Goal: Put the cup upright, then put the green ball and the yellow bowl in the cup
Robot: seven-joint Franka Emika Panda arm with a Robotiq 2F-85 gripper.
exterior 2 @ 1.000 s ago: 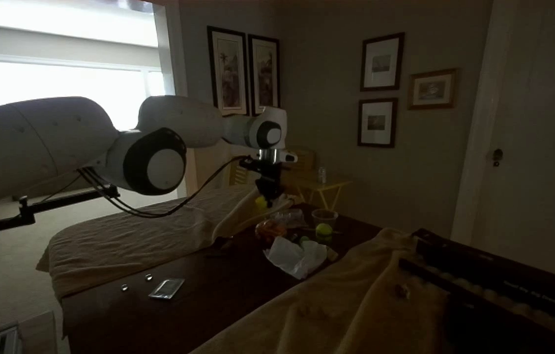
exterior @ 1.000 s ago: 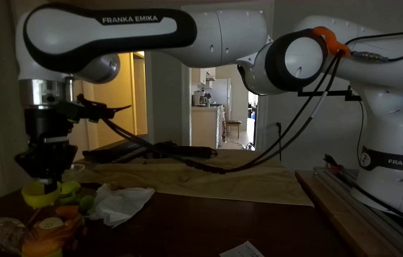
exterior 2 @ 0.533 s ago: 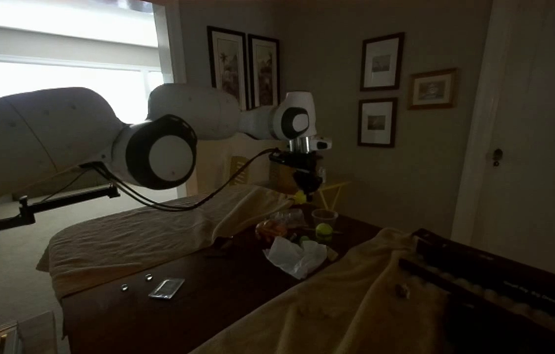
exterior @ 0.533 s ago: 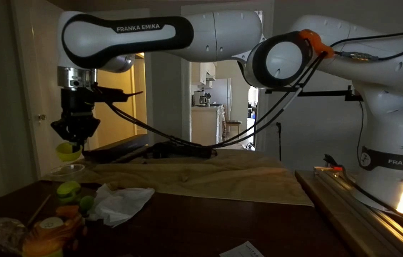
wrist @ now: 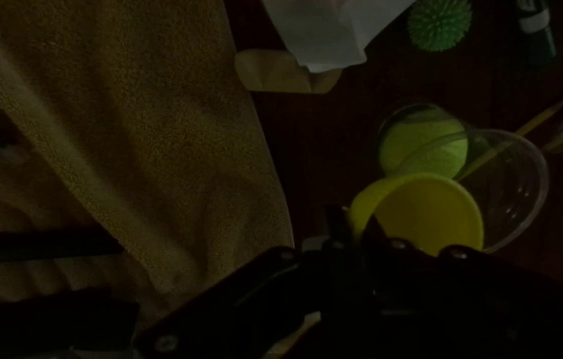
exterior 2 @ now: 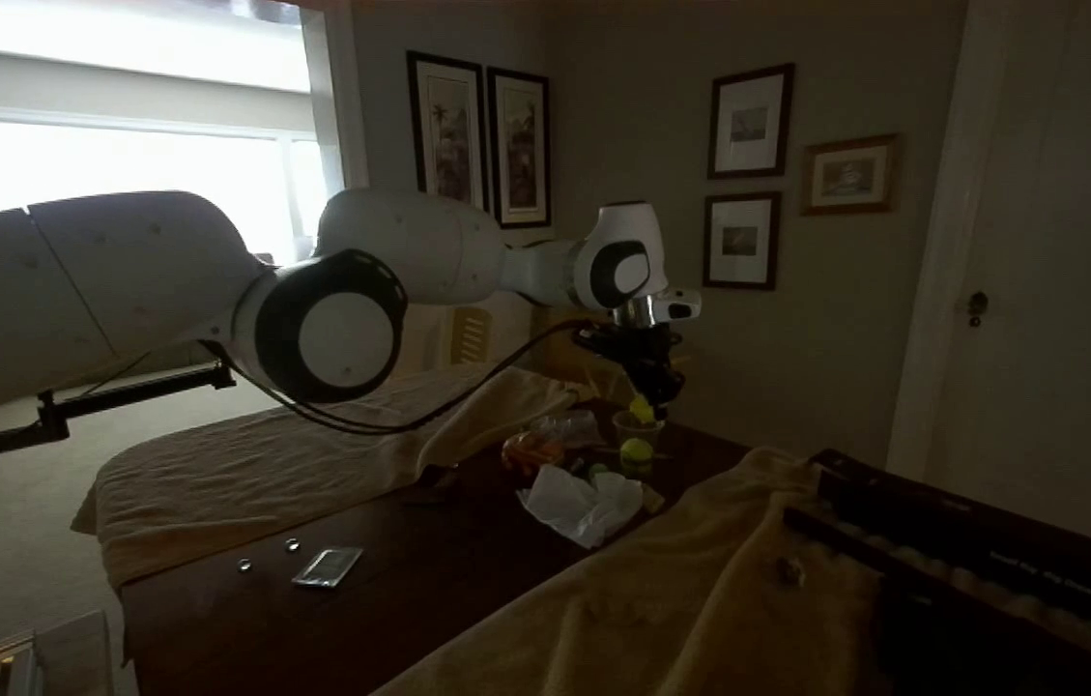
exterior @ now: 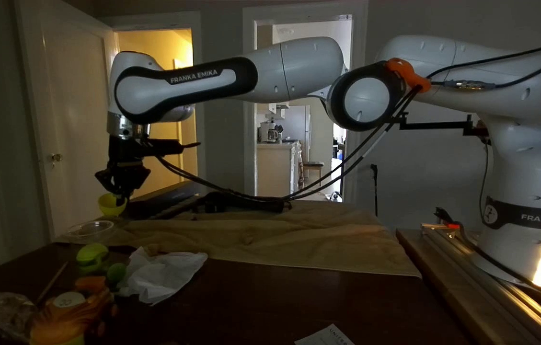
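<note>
In an exterior view, the dark table (exterior: 270, 306) carries a white sheet (exterior: 167, 275); around that sheet lie a tan cloth (exterior: 260, 239) at two o'clock, a lettered card (exterior: 325, 336) at four, an orange item (exterior: 73, 314) at eight and a spiky ball (exterior: 116, 272) at nine, and the cup (exterior: 89, 232) stands upright at ten

The window (exterior 2: 110, 159) glares white; the wrist view is dim.

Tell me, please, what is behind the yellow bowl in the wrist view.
Beyond the yellow bowl, part of the clear cup shows at the right and the yellow-green ball above, partly through the cup. What lies directly behind the bowl is covered and cannot be seen.
</note>
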